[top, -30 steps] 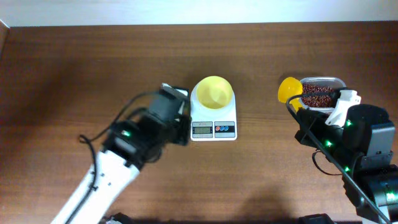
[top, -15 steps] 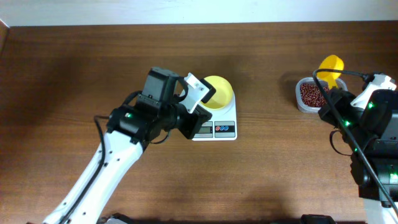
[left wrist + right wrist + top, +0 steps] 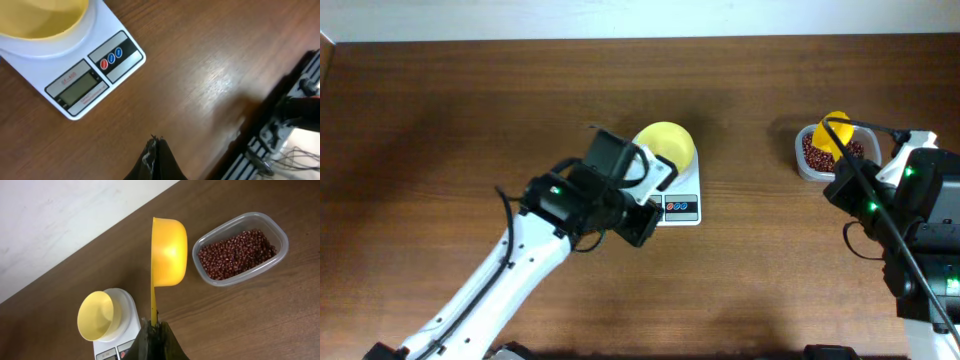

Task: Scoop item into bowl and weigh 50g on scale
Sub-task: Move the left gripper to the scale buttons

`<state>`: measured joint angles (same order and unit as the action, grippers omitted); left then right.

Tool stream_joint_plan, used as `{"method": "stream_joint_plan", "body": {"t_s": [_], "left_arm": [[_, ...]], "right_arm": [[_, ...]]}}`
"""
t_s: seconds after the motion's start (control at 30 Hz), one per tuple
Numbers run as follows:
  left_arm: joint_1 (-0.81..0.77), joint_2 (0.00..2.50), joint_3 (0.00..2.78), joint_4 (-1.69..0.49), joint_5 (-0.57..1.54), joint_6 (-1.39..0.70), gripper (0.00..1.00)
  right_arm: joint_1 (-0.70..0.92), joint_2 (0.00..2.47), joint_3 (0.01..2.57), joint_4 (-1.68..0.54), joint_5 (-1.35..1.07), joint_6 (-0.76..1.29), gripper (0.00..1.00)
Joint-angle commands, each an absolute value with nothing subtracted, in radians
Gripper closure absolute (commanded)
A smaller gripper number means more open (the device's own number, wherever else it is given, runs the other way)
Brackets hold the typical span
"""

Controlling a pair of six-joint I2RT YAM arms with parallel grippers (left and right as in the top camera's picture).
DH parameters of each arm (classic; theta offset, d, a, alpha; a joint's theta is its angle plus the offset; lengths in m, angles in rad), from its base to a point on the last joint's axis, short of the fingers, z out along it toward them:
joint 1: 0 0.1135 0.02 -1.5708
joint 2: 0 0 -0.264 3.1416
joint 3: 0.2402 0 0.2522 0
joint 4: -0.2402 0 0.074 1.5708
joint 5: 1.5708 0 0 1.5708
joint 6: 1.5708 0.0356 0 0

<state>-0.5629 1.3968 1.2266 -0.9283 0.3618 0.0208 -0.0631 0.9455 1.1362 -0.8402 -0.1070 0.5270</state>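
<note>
The pale-yellow bowl stands on the white scale, and what shows of its inside is bare. The beans fill a clear container at the right. My right gripper is shut on the handle of a yellow scoop, whose cup hangs over the container's left part. My left gripper is shut and holds nothing. It hovers above bare wood just off the scale's front strip with the display and buttons.
The left arm covers the scale's left front corner from above. The right arm's body stands at the table's right edge. A dark frame with cables lies along the table's front edge. The pale wall runs behind the table.
The left arm swung from left of the scale to over its front. The right gripper carried the scoop from the container's left side, round behind it, to over the beans.
</note>
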Motion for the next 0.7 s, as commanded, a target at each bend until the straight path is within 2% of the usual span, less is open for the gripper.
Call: {"method": "stream_joint_plan", "body": {"t_s": [0.0, 0.2, 0.33, 0.57, 0.67], "left_arm": [[-0.617, 1.397, 1.227, -0.896, 0.116, -0.114, 1.00], [-0.617, 1.423, 1.227, -0.876, 0.112, -0.142, 1.00], [-0.657, 1.511, 1.227, -0.879, 0.189, -0.142, 1.00], [-0.684, 1.531, 1.227, -0.872, 0.037, -0.155, 1.00], [-0.685, 1.533, 1.227, -0.875, -0.075, -0.276, 1.00]], "right_arm": [[-0.068, 0.942, 1.151, -0.868, -0.128, 0.532, 0.96], [-0.068, 0.942, 1.151, -0.943, -0.128, 0.532, 0.96], [-0.068, 0.942, 1.151, -0.942, -0.128, 0.532, 0.96], [-0.068, 0.942, 1.151, -0.923, -0.128, 0.532, 0.96], [-0.068, 0.942, 1.151, -0.921, -0.128, 0.532, 0.96]]}}
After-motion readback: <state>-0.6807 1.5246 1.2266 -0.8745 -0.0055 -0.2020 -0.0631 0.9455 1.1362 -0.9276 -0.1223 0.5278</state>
